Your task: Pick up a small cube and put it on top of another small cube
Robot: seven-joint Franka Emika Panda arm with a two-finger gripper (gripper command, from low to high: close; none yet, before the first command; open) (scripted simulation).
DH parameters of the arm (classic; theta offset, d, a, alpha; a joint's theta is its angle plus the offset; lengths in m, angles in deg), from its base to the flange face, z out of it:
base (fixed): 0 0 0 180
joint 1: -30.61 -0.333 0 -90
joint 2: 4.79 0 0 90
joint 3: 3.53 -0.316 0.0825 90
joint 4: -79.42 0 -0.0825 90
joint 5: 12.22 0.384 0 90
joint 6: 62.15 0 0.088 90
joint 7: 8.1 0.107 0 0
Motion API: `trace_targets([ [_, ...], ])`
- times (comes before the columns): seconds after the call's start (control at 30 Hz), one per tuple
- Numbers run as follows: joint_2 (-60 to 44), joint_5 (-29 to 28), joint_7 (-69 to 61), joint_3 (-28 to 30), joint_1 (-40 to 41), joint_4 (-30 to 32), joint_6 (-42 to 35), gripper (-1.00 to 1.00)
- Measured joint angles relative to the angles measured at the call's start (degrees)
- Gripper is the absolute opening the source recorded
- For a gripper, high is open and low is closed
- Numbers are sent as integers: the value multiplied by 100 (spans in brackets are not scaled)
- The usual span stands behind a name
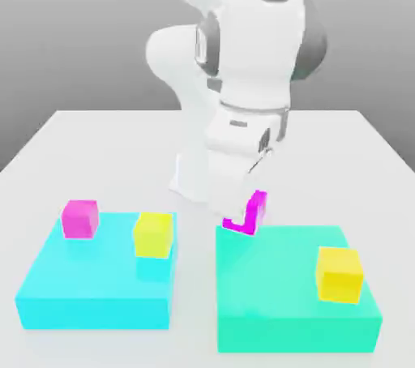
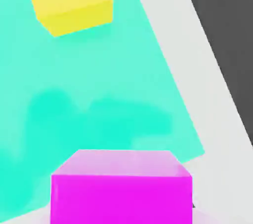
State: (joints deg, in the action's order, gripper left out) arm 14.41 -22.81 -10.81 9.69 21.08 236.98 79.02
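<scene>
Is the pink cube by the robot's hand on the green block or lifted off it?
Cannot tell: the pink cube sits at the teal block's far edge, contact hidden.

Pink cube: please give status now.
Gripper shut on pink cube over green block. Second pink cube on blue block. Yellow cube between.

Pretty bare setup: a pale white table (image 1: 97, 139) is sitting under soft, even light, picking up faint shadows near its middle. Behind it a plain grey backdrop (image 1: 73, 26) is fading from lighter up top to darker near the table's far edge.
</scene>
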Motion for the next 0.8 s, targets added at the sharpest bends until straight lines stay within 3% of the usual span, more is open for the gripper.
trace_targets([
  [0.33,711,-540,1180,1191,2514,437,-422,-100],
  [0.57,420,-481,1194,1299,2610,556,15,-100],
  [0.8,-403,-344,1058,1487,2527,700,928,-100],
])
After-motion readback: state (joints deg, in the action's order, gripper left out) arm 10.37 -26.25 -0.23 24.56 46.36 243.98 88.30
